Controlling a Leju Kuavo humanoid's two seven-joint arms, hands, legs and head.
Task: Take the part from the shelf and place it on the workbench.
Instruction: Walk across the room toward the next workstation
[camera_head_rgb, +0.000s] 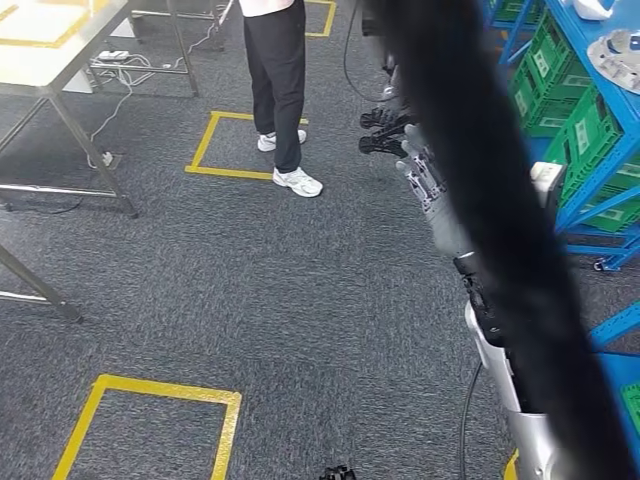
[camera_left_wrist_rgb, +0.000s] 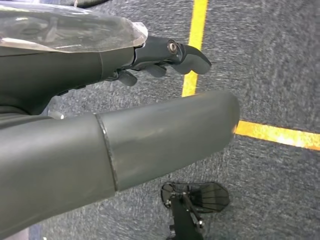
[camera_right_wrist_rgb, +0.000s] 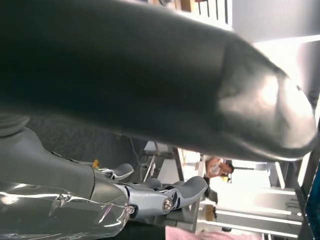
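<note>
The right hand reaches out beside the blue metal shelf, silver-grey fingers spread, holding nothing. The left hand hangs over grey carpet, fingers loosely apart. Pale parts lie on the shelf.

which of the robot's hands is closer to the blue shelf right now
Right. The right hand is raised just beside the blue shelf and its green crates. The left hand hangs low over the grey carpet and yellow floor tape, away from the shelf.
</note>
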